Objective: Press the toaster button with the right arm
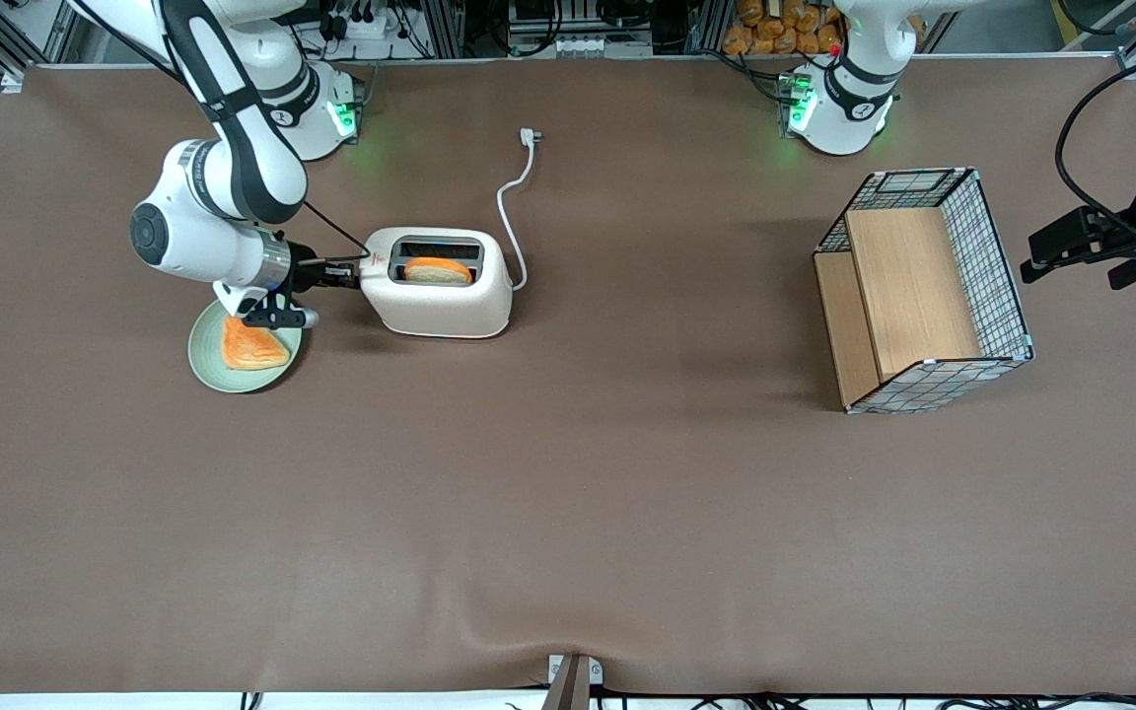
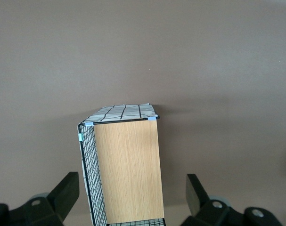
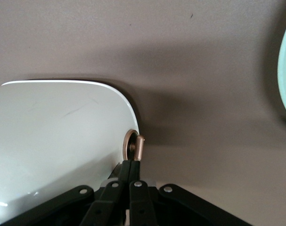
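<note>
The right arm (image 1: 218,212) holds the gripper (image 1: 343,273), fingers closed together and grasping nothing, at the narrow end of the toaster (image 1: 440,296) near the table's working-arm end, tips touching the toaster button (image 3: 135,146); the press appears underway, completion unconfirmed.

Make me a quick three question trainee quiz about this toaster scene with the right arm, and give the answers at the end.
1. True or false: the gripper is at the narrow end of the toaster, fingers shut at the toaster button.
2. What sits in the toaster slot nearer the front camera?
A. a bread slice
B. nothing
C. a plug
3. Fill in: the green plate beside the toaster holds a ____.

Key: 1 true; 2 A; 3 toast slice.
</note>
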{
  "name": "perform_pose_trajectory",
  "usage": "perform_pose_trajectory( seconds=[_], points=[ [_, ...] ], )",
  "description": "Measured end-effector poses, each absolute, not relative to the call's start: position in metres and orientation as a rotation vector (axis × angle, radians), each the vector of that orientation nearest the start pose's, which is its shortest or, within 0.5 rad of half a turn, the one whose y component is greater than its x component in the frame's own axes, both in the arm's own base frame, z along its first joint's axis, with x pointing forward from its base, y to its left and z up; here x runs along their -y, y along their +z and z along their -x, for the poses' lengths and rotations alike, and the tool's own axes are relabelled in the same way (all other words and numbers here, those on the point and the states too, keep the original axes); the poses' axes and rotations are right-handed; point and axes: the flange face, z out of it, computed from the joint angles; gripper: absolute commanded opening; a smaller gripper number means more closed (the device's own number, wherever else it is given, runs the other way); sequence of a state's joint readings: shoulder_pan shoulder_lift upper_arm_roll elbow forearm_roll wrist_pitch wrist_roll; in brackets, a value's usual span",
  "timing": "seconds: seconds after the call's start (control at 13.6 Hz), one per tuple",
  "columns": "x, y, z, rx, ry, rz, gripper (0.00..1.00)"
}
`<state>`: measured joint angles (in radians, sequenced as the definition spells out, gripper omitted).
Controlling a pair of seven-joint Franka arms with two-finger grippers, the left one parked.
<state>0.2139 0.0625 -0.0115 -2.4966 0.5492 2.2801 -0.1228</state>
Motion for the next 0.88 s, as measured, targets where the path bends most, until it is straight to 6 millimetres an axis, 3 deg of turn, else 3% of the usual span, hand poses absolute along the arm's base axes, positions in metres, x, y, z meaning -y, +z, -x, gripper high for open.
perform_pose_trajectory(
  seconds=[0.88],
  points=[
    [-0.099, 0.257, -0.441, -0.071, 0.379, 2.738, 0.0]
  ],
)
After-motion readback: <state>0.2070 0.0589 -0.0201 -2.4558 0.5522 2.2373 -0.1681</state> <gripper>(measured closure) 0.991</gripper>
